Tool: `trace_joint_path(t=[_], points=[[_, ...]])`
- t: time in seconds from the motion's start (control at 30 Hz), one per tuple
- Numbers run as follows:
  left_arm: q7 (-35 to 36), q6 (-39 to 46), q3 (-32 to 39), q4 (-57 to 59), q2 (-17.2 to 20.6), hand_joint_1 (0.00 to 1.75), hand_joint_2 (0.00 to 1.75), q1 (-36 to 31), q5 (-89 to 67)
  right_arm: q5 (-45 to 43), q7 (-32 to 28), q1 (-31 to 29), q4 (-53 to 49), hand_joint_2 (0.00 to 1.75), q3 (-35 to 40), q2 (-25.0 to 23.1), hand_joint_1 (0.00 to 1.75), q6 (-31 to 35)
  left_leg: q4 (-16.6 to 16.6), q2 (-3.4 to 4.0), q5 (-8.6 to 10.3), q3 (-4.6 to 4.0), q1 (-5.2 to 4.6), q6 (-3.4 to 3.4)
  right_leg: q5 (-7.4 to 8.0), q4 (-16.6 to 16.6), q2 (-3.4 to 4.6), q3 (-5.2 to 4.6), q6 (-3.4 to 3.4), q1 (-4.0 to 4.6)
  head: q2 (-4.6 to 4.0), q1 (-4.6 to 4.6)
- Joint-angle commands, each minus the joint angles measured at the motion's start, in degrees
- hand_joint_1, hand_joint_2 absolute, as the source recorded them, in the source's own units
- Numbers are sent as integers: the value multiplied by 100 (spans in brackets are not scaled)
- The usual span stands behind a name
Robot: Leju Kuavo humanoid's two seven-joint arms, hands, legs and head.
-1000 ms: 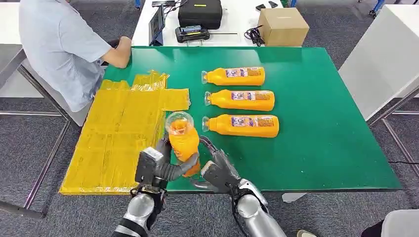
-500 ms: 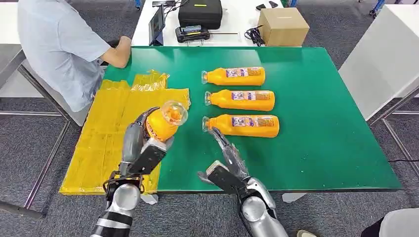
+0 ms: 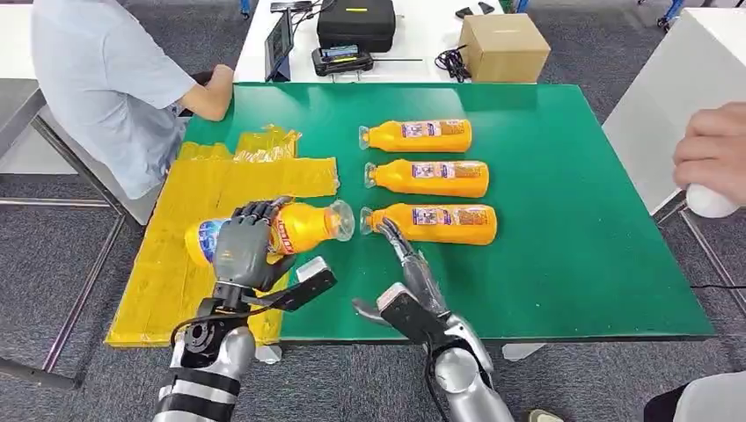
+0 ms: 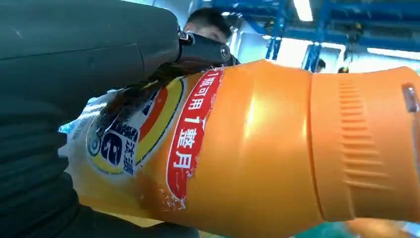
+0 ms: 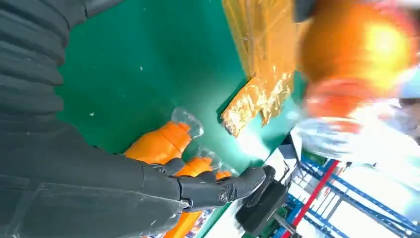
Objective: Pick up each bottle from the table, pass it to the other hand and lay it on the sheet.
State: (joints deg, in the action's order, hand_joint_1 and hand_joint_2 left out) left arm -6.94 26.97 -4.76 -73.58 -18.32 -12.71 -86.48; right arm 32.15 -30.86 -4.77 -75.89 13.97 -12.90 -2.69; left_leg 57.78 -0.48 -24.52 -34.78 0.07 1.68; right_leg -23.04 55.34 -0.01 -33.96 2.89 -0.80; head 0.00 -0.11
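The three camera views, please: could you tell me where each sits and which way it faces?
Head view: high on the body, looking down at the green table; both arms, left hand holding an orange bottle.
Left wrist view: behind the left hand, facing that bottle.
Right wrist view: behind the right hand, facing the yellow sheet.
Shared: the held bottle.

Orange bottle held sideways over yellow sheet, three bottles lying on table
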Motion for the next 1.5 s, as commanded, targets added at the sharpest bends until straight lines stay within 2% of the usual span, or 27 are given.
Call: trace_joint_path(t=[0.03,0.13,0.27,0.43,0.63,0.7,1.0,1.03,1.07,1.1,1.23,1.5], points=[[466,62,-754,2055,893,175,175,-1077,-352,-114,-154,-383,715,175,-32,49,0,-68,-12,0,-3,38,2,-11,-6,-6,-4,36,-14,3,0,2],[518,-81,-1075,3022,1211,175,175,-1516,-352,-208,-253,-532,905,175,12,51,0,-91,-11,5,1,28,1,-10,-2,-5,1,25,-11,1,0,0],[164,102,-855,3838,1256,175,175,-1749,-289,-288,-346,-592,1041,175,34,60,0,-83,-12,10,1,33,1,-11,-2,-4,8,29,-12,2,0,0],[264,9,-914,3987,1289,175,175,-1809,-341,-313,-373,-589,1047,175,39,61,0,-79,-4,11,0,18,3,-9,-2,1,9,16,-8,3,0,0],[317,-106,-316,4204,1386,175,175,-1821,-276,-373,-402,-389,866,175,-25,83,0,-57,-2,12,-1,13,6,-9,-2,2,11,14,-9,6,0,0],[291,-239,-148,4350,1395,175,175,-1818,-204,-383,-405,-370,877,175,-73,102,0,-49,-3,16,-9,34,7,-14,-10,4,12,32,-16,7,0,2],[349,-197,-19,4552,1330,175,175,-1875,-325,-399,-426,-387,865,175,-142,103,0,-35,-7,18,-1,35,4,-13,0,3,14,25,-14,4,0,2],[366,-186,31,4529,1298,157,175,-1890,-332,-399,-426,-393,888,175,-140,102,0,-35,-6,17,1,32,3,-13,1,3,13,21,-12,3,0,2],[377,-235,46,4532,1280,58,175,-1910,-332,-397,-426,-397,906,175,-136,100,0,-37,-7,16,3,31,2,-12,2,5,10,19,-10,2,0,2],[384,-307,86,4511,1250,3,175,-1926,-319,-392,-427,-412,944,175,-125,100,0,-42,-6,18,1,37,4,-15,1,5,11,24,-14,5,0,2],[297,-840,166,4707,1220,0,175,-1995,-285,-380,-438,-506,1100,175,-93,114,0,-56,-7,16,6,37,3,-18,1,15,9,20,-12,3,0,0],[101,-1186,243,4987,1239,0,175,-2005,-161,-398,-502,-640,1340,175,-115,138,0,-78,-12,25,8,54,1,-22,3,15,18,34,-13,1,0,0]])
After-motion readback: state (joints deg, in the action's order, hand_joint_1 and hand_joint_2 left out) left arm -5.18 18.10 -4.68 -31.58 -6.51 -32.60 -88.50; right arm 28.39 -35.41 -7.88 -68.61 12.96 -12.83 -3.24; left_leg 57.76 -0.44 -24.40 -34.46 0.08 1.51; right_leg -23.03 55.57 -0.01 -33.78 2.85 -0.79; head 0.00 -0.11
